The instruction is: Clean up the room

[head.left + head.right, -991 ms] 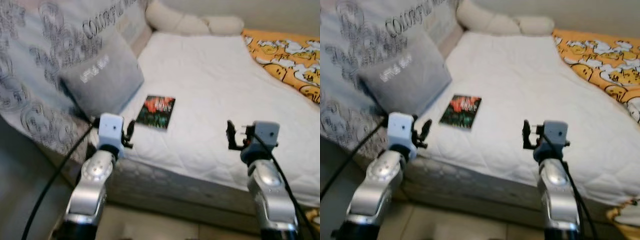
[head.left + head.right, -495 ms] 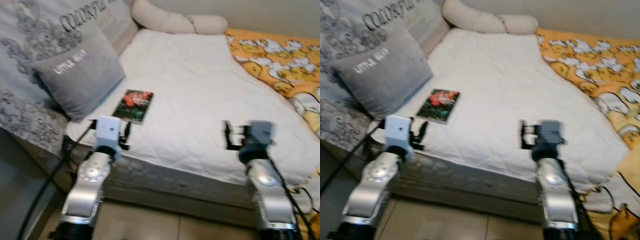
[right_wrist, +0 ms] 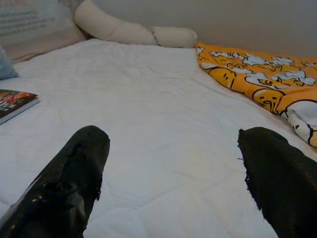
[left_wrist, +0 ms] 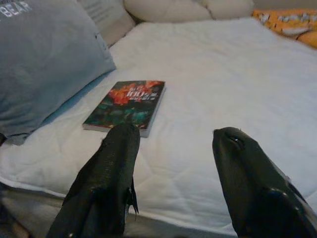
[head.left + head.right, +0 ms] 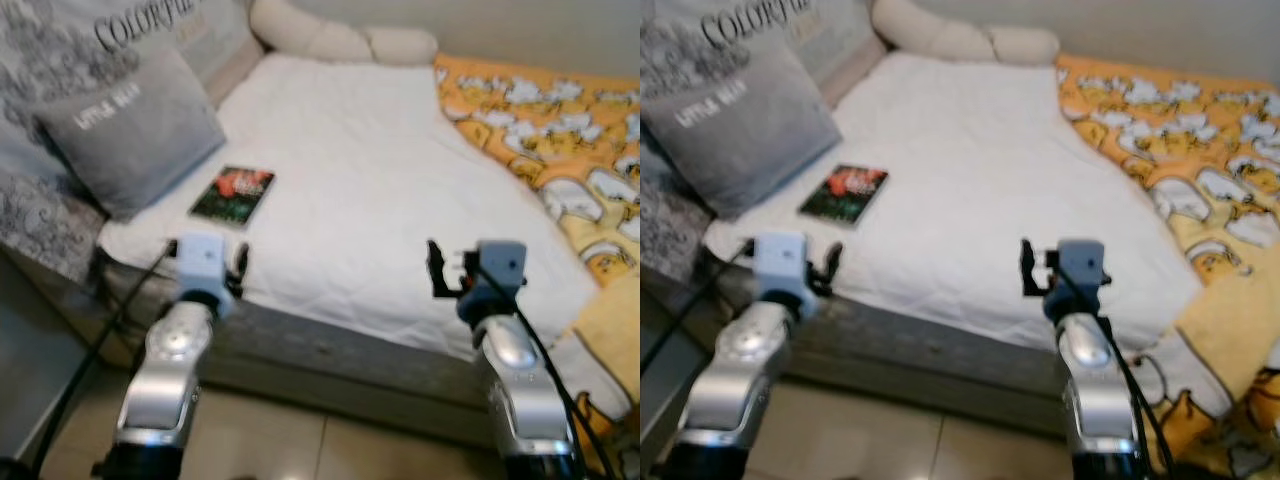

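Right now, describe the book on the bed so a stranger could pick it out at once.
On the white bed, look to the robot's left, just in front of the grey pillow. The book lies flat there, apart from the pillow. Its dark cover with red-orange art is the only dark patch on the white cover.

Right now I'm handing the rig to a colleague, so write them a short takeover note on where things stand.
Left gripper: open, holding nothing, at the bed's near edge, aimed at the book.
Right gripper: open, holding nothing, over the white mattress.
The book lies flat on the mattress beside the grey pillow. The orange blanket is bunched along the bed's right side.
Done: nothing picked up.
Left: pick up the book, tidy the blanket.
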Robot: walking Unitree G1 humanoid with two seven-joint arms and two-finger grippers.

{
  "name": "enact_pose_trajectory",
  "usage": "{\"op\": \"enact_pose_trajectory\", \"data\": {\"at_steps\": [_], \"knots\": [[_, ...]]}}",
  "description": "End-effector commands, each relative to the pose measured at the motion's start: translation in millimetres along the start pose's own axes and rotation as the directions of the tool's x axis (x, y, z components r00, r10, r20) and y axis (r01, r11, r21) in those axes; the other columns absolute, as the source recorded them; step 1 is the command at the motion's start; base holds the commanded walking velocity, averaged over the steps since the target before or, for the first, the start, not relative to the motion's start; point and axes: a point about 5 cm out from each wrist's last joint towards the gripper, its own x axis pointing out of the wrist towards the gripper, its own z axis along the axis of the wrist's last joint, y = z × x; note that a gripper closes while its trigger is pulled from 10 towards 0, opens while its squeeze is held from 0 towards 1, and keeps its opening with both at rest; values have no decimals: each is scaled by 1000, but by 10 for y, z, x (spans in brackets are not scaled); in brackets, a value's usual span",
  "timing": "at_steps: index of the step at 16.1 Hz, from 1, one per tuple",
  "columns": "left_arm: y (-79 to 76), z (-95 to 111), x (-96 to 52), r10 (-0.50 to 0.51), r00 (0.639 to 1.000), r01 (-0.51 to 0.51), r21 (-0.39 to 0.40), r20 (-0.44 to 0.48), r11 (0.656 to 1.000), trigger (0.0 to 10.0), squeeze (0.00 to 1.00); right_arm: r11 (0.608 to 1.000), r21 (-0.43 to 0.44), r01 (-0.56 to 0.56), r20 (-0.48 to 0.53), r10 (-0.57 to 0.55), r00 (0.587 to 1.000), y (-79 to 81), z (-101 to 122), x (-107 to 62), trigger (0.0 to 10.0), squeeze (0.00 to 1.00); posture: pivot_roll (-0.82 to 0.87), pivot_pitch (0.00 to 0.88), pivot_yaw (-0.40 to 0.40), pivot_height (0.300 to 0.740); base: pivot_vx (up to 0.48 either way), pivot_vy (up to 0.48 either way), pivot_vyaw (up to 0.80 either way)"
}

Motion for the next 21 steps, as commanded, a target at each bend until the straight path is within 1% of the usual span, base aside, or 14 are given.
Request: {"op": "enact_pose_trajectory", "data": {"at_steps": [1,2,4,7,9,11,13,14,15,16,17,18,20,21], "knots": [[-93,30,34,-40,999,40,-23,12,999,10000,1000,1000,0,30,1,-30,1000,-91,3,6,10000,1000,1,0,0,740,0,-330,0],[-89,31,39,-30,999,31,-8,9,999,10000,1000,999,-2,38,2,-38,999,-102,6,4,10000,1000,0,0,1,740,0,-326,0],[-84,-3,53,-32,999,32,21,-38,999,10000,1000,998,-4,57,1,-57,998,-129,-1,-16,10000,1000,-6,0,12,740,0,-480,0],[-88,0,46,-36,999,36,3,-34,999,10000,1000,998,-2,61,-2,-61,998,-127,-21,-30,10000,1000,-5,0,16,740,0,-480,0],[-62,9,55,-10,999,10,-6,-30,1000,10000,1000,994,-29,108,18,-107,994,-153,-19,-27,10000,1000,-4,0,16,740,0,-343,0],[-27,-1,57,11,999,-11,7,-41,1000,10000,1000,992,-13,125,13,-125,992,-183,-12,-22,10000,1000,-6,0,17,740,0,-266,0],[-18,-5,57,30,998,-27,61,-47,998,10000,1000,991,-6,134,30,-134,991,-185,37,-10,10000,1000,-10,0,21,740,0,0,0],[-22,0,61,27,999,-25,59,-43,998,10000,976,991,2,133,33,-133,991,-180,46,-10,10000,1000,-12,1,21,740,0,0,0],[-32,55,66,17,1000,-18,43,20,999,10000,871,992,1,127,0,-127,992,-156,31,-10,10000,1000,-13,1,22,740,0,0,0],[-47,61,68,-3,1000,2,44,23,999,10000,867,992,17,126,61,-127,990,-117,68,-7,10000,1000,-12,0,21,740,0,0,0],[-63,59,70,-18,1000,18,38,19,999,10000,875,992,-8,125,91,-124,988,-100,66,-1,10000,1000,-10,0,19,740,0,0,0],[-67,71,68,-31,999,30,22,27,999,10000,882,990,-28,140,102,-137,985,-97,78,5,10000,1000,-8,0,18,740,0,0,0],[-56,90,67,-38,998,38,3,44,999,10000,886,986,12,166,103,-166,981,-96,122,26,10000,1000,-9,0,15,740,0,0,0],[-55,89,66,-43,998,43,-3,47,999,10000,894,986,-4,165,114,-164,980,-95,139,39,10000,1000,-10,0,14,740,0,0,0]]}}
